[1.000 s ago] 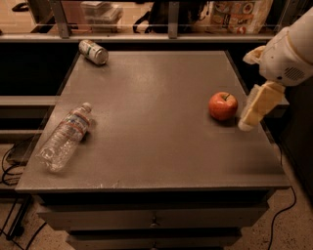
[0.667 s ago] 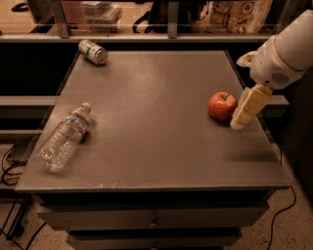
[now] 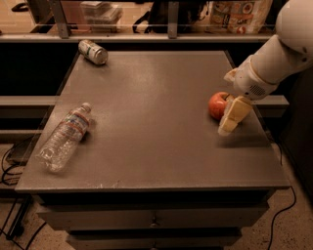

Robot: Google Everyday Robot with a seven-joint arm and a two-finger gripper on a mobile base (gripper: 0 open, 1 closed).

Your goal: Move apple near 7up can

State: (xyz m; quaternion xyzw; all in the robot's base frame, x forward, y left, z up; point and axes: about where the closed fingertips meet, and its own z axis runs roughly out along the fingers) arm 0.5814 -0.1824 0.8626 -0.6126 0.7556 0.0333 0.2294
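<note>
We see the apple (image 3: pixel 217 105) on the right part of the table (image 3: pixel 156 127), near its right edge, red-orange and upright. Its right side is hidden behind the gripper (image 3: pixel 229 124), a cream piece that slants down just beside the fruit and overlaps it from our view. We cannot tell whether the gripper touches the apple, but it is wide open. The white arm (image 3: pixel 274 61) reaches in from the upper right and is cut off by the picture's edge.

The 7up can (image 3: pixel 93 52) lies on its side at the far left corner of the table, well apart from the apple, with its silver end turned toward the right. We make out green and white on its wall, but no lettering that we can read.

A clear plastic water bottle (image 3: pixel 64 136) lies on its side near the left edge, cap toward the far side. Its label shows a band of blue and red; the words are too small for us to read, and we cannot tell how much it holds.

Behind the table, printed boxes (image 3: pixel 239 12) stand past a rail, their writing blurred. Below the tabletop we see a drawer front (image 3: pixel 154 219), and a dark cable (image 3: pixel 282 215) on the floor at right.
</note>
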